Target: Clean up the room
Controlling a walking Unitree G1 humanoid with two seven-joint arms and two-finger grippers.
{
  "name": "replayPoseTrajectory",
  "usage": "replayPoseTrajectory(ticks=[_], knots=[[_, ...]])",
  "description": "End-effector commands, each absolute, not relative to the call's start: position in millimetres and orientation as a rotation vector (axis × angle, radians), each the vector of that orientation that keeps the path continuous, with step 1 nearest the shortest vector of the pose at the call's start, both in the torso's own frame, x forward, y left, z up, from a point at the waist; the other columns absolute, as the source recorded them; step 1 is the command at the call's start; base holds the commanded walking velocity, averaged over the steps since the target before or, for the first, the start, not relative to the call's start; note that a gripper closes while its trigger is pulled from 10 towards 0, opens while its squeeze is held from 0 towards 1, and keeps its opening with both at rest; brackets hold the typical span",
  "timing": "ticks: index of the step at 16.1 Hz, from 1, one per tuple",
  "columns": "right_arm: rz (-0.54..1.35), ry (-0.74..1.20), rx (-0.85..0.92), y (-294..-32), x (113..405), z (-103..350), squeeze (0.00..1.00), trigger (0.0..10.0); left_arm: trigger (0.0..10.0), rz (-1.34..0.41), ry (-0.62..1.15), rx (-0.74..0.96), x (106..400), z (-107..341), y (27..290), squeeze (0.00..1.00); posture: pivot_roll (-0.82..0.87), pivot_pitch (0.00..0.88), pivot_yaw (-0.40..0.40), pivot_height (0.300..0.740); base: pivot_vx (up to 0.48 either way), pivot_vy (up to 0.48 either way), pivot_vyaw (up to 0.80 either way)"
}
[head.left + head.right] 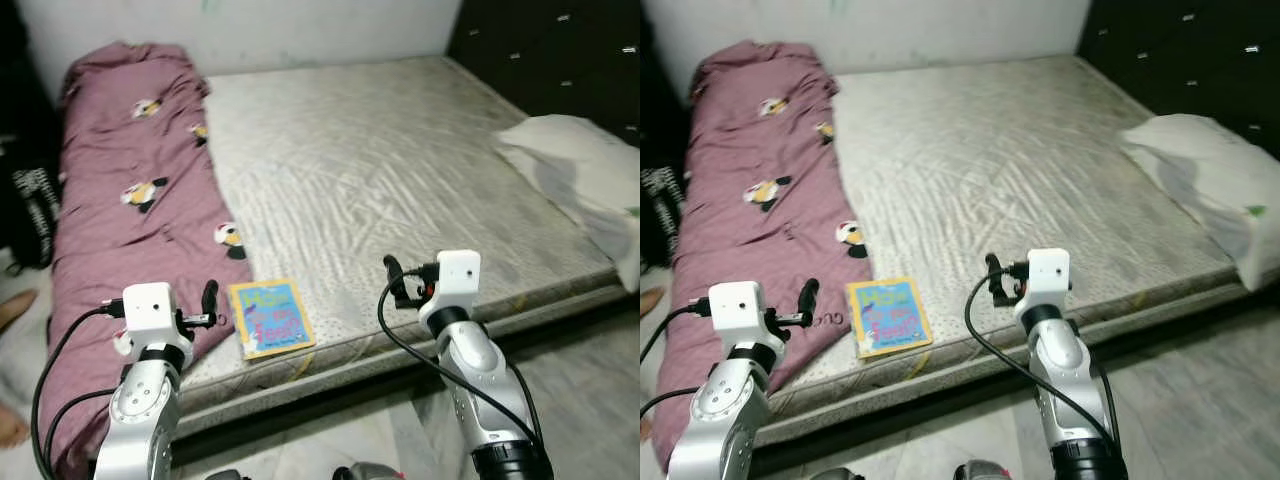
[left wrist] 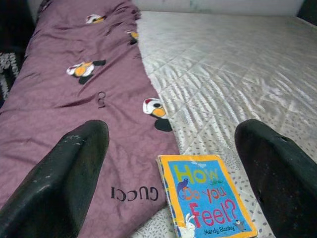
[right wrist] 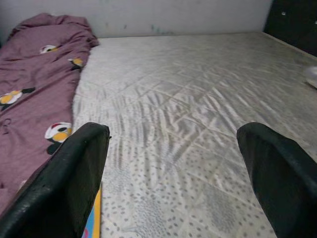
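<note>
Left gripper [image 2: 171, 163]: the 2 black fingers [image 2: 64, 173] are spread wide and hold nothing; in the left wrist view the book [image 2: 205, 196] is seen between them, lower centre of the frame. Right gripper [image 3: 173, 173]: its fingers [image 3: 277, 173] are likewise set wide apart and empty, with bare mattress [image 3: 198, 109] seen between them.

Task object: a thin children's book [image 1: 271, 318] with a yellow-bordered blue cover, laid flat near the front edge of the mattress, lower centre of the left eye view. It is judged light and stiff, with a glossy cover likely to be slippery. Because it lies flat on a soft surface, little edge is offered to the fingers; the near edge by the mattress border, or the spine side, is judged the best place for a pinch, perhaps after the book is slid partly over the border.

Surroundings: a purple blanket [image 1: 130, 190] with cartoon prints is bunched along the left of the frame; its hem lies just beside the book's left edge and could be caught in a grasp. A white pillow [image 1: 585, 165] rests at the right edge, well apart. A dark headboard [image 1: 560, 50] occupies the upper right.
</note>
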State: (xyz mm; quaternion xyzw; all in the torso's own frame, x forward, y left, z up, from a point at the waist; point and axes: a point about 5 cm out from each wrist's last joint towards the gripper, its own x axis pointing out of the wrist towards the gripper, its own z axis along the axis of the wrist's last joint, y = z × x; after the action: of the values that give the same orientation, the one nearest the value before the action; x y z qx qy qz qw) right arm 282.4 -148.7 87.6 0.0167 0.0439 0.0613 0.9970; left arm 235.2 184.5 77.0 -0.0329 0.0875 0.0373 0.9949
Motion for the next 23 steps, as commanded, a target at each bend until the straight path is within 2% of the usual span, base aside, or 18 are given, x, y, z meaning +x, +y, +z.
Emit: replayPoseTrajectory(ticks=[1,5,13,23], knots=[[0.133,0.084,0.032,-147.2,283.2,91.4,0.00,10.0,10.0,0.085,0.160,-0.070,237.9,83.3,185.4,0.00,0.00,0.041,-0.027,0.740,0.000,0.472,0.00],[0.123,0.098,0.038,-148.9,281.9,91.8,0.00,10.0,10.0,0.049,0.165,-0.064,230.5,82.6,184.3,0.00,-0.01,0.046,-0.037,0.740,0.000,0.467,0.00],[0.128,0.098,0.042,-146.2,283.6,93.4,0.00,10.0,10.0,0.065,0.154,-0.009,232.9,87.8,185.5,0.00,0.00,0.042,-0.025,0.740,0.000,0.000,0.00],[0.132,0.100,0.048,-146.2,282.4,92.7,0.00,10.0,10.0,0.074,0.154,-0.028,230.3,87.7,189.8,0.00,0.00,0.046,-0.021,0.740,0.000,0.000,-0.60]])
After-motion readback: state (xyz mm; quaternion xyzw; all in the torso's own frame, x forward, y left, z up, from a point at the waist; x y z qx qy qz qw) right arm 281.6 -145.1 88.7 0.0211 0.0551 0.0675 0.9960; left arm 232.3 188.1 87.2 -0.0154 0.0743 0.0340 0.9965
